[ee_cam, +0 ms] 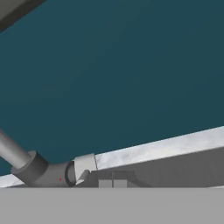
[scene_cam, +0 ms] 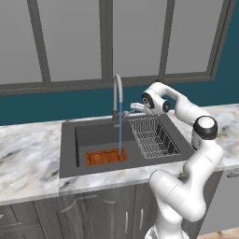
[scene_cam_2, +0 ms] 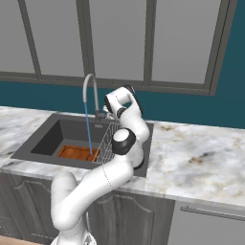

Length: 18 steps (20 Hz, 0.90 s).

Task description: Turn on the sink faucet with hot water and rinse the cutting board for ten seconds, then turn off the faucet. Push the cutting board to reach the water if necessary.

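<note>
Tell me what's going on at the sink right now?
Claw shut, at faucet lever. Water running onto cutting board in sink. Nothing blocking.

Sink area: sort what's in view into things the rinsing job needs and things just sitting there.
Needed: sink faucet, water running, cutting board under the stream, sink, pincer shut by the faucet base.

Just there: wire dish rack, marble counter, window.
</note>
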Available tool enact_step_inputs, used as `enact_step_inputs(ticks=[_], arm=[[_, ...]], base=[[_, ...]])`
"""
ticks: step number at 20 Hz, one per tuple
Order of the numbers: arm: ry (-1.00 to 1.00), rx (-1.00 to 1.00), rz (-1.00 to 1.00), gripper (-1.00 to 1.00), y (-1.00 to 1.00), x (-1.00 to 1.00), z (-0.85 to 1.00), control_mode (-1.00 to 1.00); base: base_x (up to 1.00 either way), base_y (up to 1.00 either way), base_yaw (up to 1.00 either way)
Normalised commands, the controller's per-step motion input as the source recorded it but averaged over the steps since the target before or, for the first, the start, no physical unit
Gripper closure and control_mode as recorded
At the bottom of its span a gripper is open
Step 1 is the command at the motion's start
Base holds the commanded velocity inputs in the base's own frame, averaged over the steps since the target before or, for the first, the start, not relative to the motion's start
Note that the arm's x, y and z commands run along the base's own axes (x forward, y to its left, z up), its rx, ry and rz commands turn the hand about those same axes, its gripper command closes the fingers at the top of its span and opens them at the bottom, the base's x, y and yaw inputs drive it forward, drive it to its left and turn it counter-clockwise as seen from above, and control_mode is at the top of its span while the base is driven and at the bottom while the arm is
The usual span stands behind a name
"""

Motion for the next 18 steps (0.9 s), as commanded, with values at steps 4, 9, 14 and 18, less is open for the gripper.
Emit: enact_step_inputs(ticks=[4,9,14,18], arm=[[0.00,-0.02,0.00,1.00,0.04,0.00,-0.18,-1.00],[0.00,-0.01,0.00,1.00,0.03,0.00,-0.13,-1.00],[0.00,0.00,0.00,1.00,0.18,0.00,0.00,-1.00],[0.00,0.00,0.00,1.00,0.20,0.00,0.00,-1.00]], base=[[0.00,0.00,0.00],[0.00,0.00,0.00],[0.00,0.00,0.00],[0.00,0.00,0.00]])
